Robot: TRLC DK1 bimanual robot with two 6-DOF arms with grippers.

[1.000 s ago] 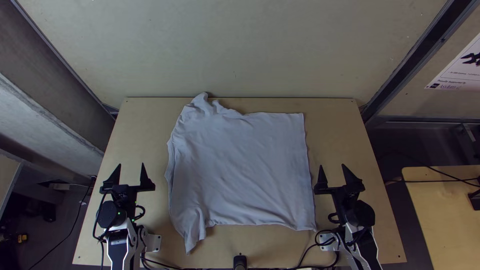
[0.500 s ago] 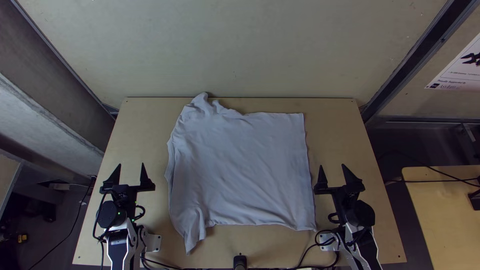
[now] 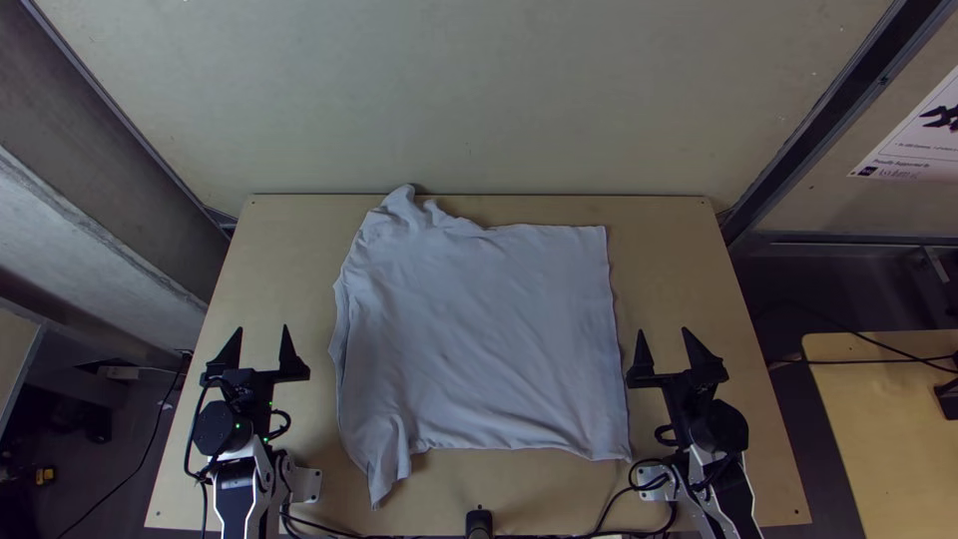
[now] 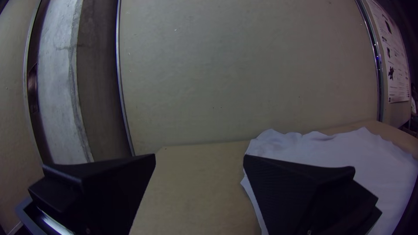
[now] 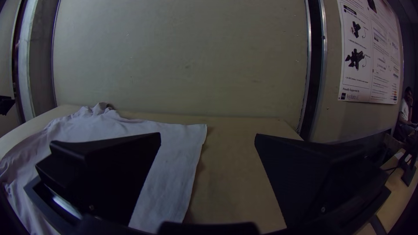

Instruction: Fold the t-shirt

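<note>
The light wooden bench [image 3: 689,269] carries a pale t-shirt [image 3: 489,339], spread over its middle, with ripples and bunched cloth towards the left side. One rumpled corner reaches the far edge; black cables [image 3: 611,502] run along the near edge.

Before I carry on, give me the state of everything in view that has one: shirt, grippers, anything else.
T-shirt: spread out, not folded into a bundle; far-left and near-left corners in the top view rumpled, right edge fairly straight.
Left gripper: open, holding nothing, to the left of the shirt.
Right gripper: open, holding nothing, to the right of the shirt.
Poster: up on the wall.
</note>
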